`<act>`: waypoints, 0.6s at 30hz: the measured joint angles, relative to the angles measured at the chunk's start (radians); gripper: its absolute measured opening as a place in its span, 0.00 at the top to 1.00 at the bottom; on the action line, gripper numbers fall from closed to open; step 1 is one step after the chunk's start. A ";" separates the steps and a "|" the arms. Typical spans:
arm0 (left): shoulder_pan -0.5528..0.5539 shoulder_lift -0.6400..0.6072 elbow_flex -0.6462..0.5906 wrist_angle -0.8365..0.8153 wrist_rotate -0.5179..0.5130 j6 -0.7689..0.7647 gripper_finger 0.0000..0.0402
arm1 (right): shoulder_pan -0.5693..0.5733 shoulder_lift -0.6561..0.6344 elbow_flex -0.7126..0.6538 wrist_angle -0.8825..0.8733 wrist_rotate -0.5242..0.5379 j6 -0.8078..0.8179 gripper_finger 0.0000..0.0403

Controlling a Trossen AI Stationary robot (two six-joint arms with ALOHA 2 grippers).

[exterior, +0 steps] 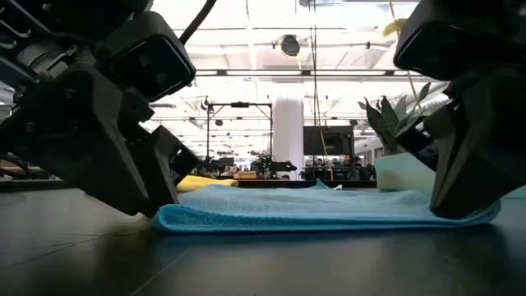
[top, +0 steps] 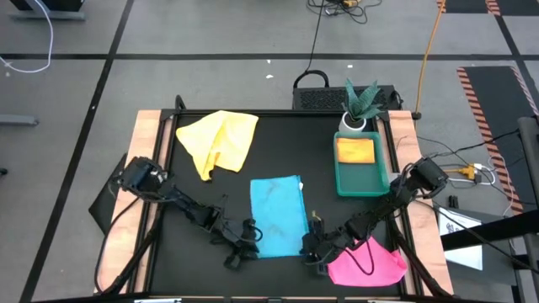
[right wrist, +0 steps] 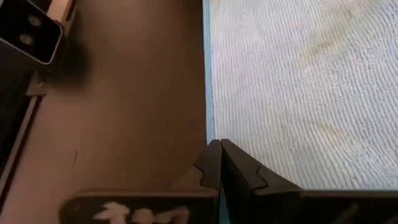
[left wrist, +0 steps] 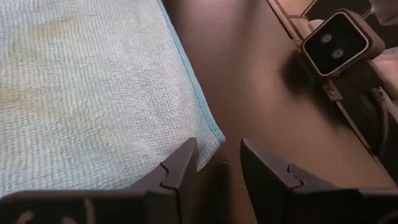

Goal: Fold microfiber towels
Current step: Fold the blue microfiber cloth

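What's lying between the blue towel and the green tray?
Nothing. In the high view, only bare black tabletop separates the blue towel from the green tray.

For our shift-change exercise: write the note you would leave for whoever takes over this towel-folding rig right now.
Left gripper: open, at the blue towel's near left corner.
Right gripper: shut, at its near right corner; whether it pinches cloth I cannot tell.
Blue towel lies flat mid-table, apparently folded once.
One yellow towel lies crumpled far left; another sits folded in the green tray.
Pink towel, crumpled, near right.
Left: blue, loose yellow, pink.
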 joint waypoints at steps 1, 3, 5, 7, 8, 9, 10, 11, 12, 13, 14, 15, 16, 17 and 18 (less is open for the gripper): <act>-0.001 -0.028 -0.001 -0.037 0.001 0.004 0.68 | 0.006 -0.004 0.000 0.009 0.000 -0.009 1.00; -0.007 -0.083 -0.006 -0.099 0.002 0.015 0.68 | 0.020 -0.014 -0.001 0.041 -0.002 -0.029 1.00; -0.011 -0.141 -0.006 -0.172 -0.020 0.029 0.68 | 0.033 -0.029 -0.001 0.073 0.007 -0.065 1.00; -0.016 -0.192 -0.003 -0.190 -0.065 0.049 0.68 | 0.039 -0.036 0.002 0.111 0.032 -0.092 1.00; -0.016 -0.203 -0.002 -0.191 -0.081 0.058 0.68 | 0.044 -0.042 0.001 0.105 0.050 -0.099 1.00; -0.017 -0.206 -0.002 -0.191 -0.094 0.067 0.68 | 0.046 -0.045 -0.001 0.103 0.058 -0.100 1.00; -0.018 -0.208 -0.004 -0.192 -0.104 0.075 0.68 | 0.046 -0.045 0.000 0.103 0.071 -0.096 1.00; -0.020 -0.209 -0.005 -0.187 -0.108 0.081 0.68 | 0.046 -0.044 0.000 0.091 0.087 -0.089 1.00; -0.019 -0.211 -0.005 -0.173 -0.110 0.086 0.68 | 0.047 -0.044 0.000 0.073 0.101 -0.089 1.00; -0.019 -0.212 -0.003 -0.165 -0.120 0.090 0.68 | 0.047 -0.044 0.000 0.064 0.101 -0.090 1.00; -0.019 -0.213 -0.003 -0.167 -0.134 0.093 0.68 | 0.047 -0.043 0.000 0.053 0.101 -0.090 0.99; -0.019 -0.212 -0.003 -0.174 -0.151 0.094 0.68 | 0.046 -0.043 0.000 0.041 0.101 -0.089 0.98; -0.019 -0.211 -0.003 -0.179 -0.165 0.094 0.68 | 0.044 -0.043 0.000 0.033 0.100 -0.090 0.97; -0.019 -0.211 -0.003 -0.180 -0.174 0.094 0.68 | 0.044 -0.043 0.000 0.029 0.099 -0.096 0.95; -0.019 -0.211 -0.003 -0.175 -0.177 0.095 0.68 | 0.044 -0.043 0.000 0.029 0.098 -0.108 0.93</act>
